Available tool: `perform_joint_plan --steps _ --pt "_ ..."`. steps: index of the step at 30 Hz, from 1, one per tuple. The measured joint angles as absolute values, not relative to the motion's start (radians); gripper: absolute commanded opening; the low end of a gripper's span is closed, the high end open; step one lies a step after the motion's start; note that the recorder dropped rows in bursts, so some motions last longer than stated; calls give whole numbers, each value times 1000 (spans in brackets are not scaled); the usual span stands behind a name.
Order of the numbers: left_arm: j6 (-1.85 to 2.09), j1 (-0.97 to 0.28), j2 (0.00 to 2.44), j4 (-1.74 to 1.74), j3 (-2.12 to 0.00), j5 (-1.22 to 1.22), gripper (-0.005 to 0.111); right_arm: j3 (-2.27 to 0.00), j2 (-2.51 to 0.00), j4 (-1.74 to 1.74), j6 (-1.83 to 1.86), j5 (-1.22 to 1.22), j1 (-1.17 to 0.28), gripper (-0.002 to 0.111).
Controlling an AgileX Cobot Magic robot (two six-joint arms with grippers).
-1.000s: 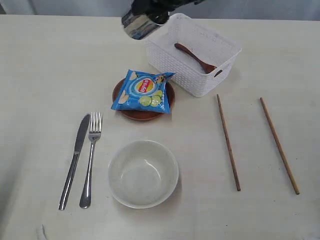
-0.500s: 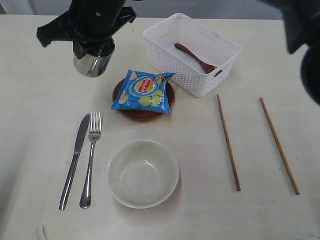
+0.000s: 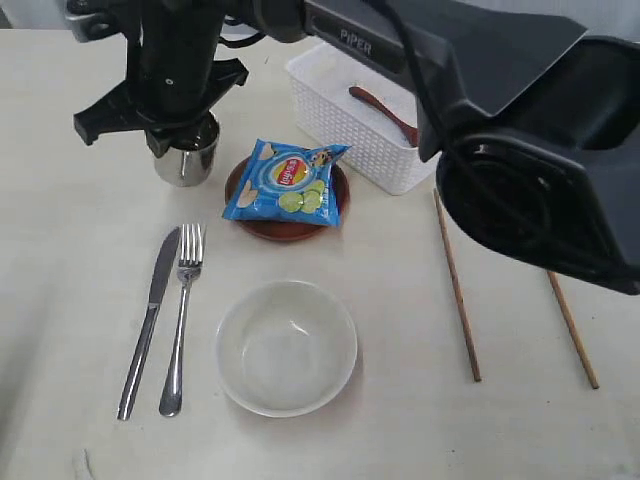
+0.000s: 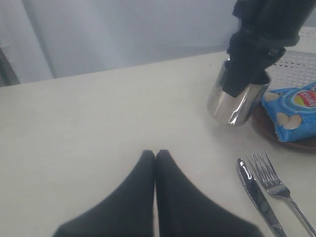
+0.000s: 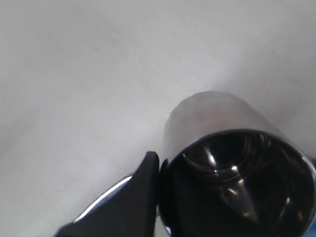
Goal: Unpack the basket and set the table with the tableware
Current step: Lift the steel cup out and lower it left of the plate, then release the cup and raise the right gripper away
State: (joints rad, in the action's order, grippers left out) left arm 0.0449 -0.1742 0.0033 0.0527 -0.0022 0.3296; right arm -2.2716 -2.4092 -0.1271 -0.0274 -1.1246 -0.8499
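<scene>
My right gripper (image 3: 182, 138) is shut on the rim of the steel cup (image 3: 186, 162), one finger (image 5: 143, 192) outside and the other inside. The cup (image 4: 237, 101) is low at the table, left of the reddish-brown plate (image 3: 280, 232), slightly tilted; I cannot tell whether it touches. The white basket (image 3: 350, 135) at the back holds the reddish-brown spoon (image 3: 385, 108). Knife (image 3: 150, 320) and fork (image 3: 180, 320) lie left of the white bowl (image 3: 287, 346). Two chopsticks (image 3: 457, 290) (image 3: 575, 335) lie on the right. My left gripper (image 4: 155, 154) is shut and empty over bare table.
A blue chip bag (image 3: 288, 182) lies on the plate. The right arm's dark body (image 3: 520, 150) reaches across from the right and hides part of the basket and the far chopstick's upper end.
The right arm carried the cup from above the basket leftward and down to the spot left of the plate. The rest of the tableware has not moved.
</scene>
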Motion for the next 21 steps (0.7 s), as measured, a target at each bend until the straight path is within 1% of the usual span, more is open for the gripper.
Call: perform_joint_plan --steps 9,21 --pt "45 -174 3 53 -2 330 0 -2272 -2449 -88 -51 -1106 -850 0" --pt "45 -174 3 53 -2 330 0 -2272 -2449 -136 -31 -1093 -850 0"
